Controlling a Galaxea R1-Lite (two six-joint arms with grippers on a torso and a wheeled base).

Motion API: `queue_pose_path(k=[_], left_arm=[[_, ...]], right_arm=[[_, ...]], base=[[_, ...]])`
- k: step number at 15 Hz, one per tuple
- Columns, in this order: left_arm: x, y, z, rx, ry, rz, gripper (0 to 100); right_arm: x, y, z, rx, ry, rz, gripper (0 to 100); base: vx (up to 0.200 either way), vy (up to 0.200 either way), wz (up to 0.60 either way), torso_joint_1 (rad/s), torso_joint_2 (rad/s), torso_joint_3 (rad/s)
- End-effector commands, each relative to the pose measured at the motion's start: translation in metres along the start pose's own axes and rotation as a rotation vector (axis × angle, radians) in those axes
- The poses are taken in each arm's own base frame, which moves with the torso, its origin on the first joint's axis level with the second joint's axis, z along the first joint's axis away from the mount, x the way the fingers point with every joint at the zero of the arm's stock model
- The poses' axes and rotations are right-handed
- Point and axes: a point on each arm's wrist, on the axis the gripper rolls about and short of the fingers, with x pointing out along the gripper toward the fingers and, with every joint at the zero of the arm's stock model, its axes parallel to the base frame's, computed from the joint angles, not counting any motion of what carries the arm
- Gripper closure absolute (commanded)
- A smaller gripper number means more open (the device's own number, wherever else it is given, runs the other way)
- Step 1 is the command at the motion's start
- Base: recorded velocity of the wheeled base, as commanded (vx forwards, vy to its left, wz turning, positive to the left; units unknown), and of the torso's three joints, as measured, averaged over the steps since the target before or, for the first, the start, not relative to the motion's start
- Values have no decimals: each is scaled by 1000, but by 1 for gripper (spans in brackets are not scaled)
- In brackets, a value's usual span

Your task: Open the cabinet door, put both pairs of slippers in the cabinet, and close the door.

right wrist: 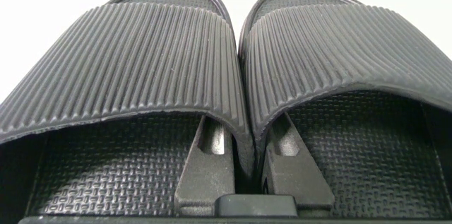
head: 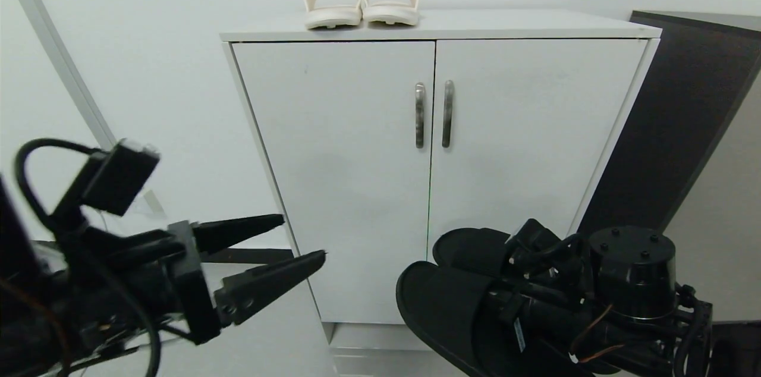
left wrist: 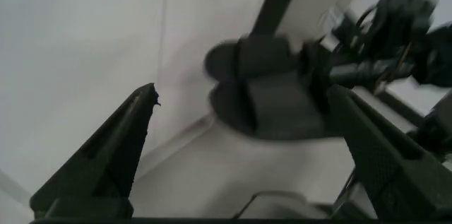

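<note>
The right tool is clenched on the pair of black slippers, its fingers under the straps and pinching the two inner edges together. Their toes point left and their long axes run across the low front of the closed white cabinet. The cream slippers sit on the cabinet's top, lengthwise near to far. The left tool is released, above the grey floor.

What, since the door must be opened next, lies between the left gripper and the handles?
Nothing in the way: in the head view, only the bare white door front shows between the open left gripper and the two handles.
</note>
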Motion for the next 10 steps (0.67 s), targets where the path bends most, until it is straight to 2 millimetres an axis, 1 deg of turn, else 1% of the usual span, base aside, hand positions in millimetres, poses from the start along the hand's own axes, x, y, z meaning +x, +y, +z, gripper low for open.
queue_pose_path(k=[1, 3, 4, 6, 8, 10], left_arm=[[62, 1, 13, -47, 0, -98, 0], [91, 0, 24, -120, -14, -152, 0], [106, -1, 27, -122, -13, -182, 0], [131, -8, 40, -118, -26, -230, 0], [149, -18, 55, -158, -5, -278, 0], [161, -18, 68, -175, -8, -335, 0]], right_arm=[[1, 0, -1, 1, 2, 0, 100], [0, 1, 0, -1, -1, 5, 100], [-1, 1, 0, -1, -1, 5, 100], [0, 1, -1, 2, 2, 3, 100], [1, 1, -2, 2, 6, 4, 100], [0, 1, -2, 2, 8, 4, 100]], base=[[0, 0, 0, 0, 0, 0], [0, 0, 0, 0, 0, 0], [0, 0, 0, 0, 0, 0], [0, 0, 0, 0, 0, 0], [0, 0, 0, 0, 0, 0], [0, 0, 0, 0, 0, 0]])
